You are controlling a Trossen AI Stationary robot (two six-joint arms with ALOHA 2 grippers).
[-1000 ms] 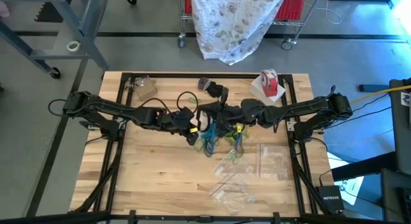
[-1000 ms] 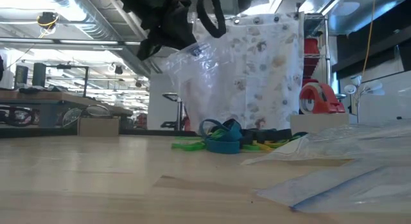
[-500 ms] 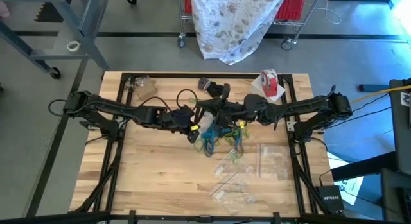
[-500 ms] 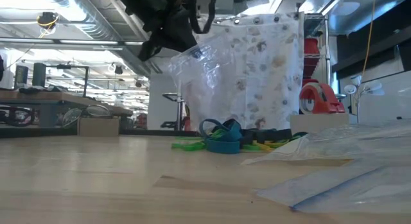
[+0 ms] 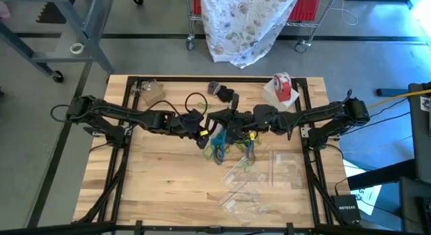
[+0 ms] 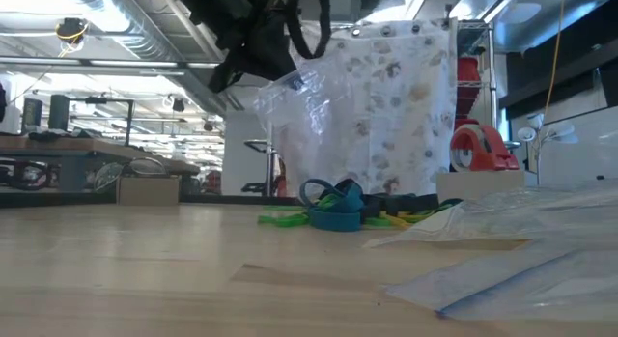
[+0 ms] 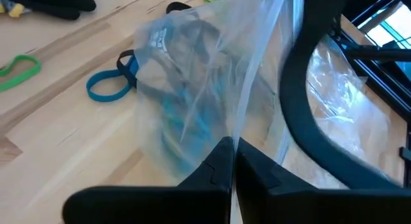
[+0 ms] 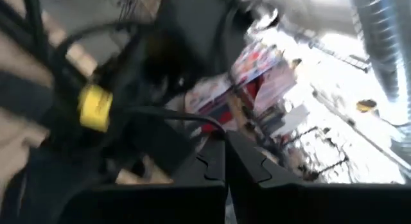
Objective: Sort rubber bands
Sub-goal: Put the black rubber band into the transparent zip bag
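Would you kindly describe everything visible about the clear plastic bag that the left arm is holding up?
The clear plastic bag is thin, crinkled, see-through film hanging in the air above the table, clear of the wood. The left gripper pinches its edge, jaws shut. It hangs over the pile of rubber bands, and teal shows through the film. Whether any bands are inside cannot be told.

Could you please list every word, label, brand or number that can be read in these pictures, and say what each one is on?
"NETGEAR": white letters on the small black box off the table's right near corner, high view.
Printed mark on the clear plastic bag pinched in the left gripper: too blurred to read.
Red-and-white tape roll: no legible print.
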